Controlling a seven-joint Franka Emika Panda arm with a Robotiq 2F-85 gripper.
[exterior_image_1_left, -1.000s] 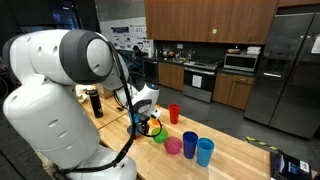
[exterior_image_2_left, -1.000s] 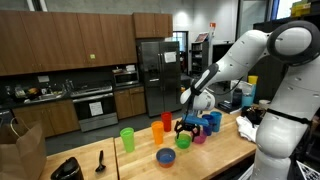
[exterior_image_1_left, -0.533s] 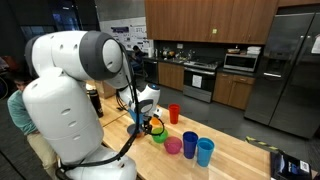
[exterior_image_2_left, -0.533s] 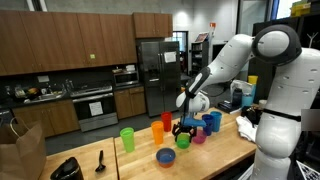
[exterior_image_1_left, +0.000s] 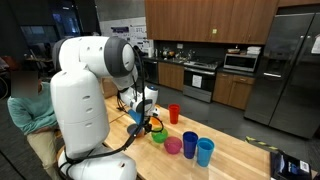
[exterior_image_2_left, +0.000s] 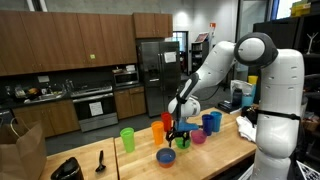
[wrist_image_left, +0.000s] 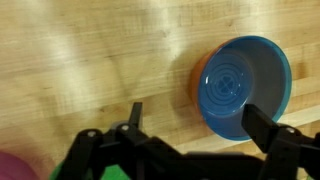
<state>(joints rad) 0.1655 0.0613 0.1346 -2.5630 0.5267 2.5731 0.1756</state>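
I am hovering over the wooden bench, which is carrying a scatter of coloured cups. My claw is hanging with its fingers spread wide, gripping nothing, just above the blue bowl. The bowl is sitting upright on the bench near the orange cup and the green cup.

Your white jointed arm bends forward and down; its black end effector points downward; jaws stand wide apart.
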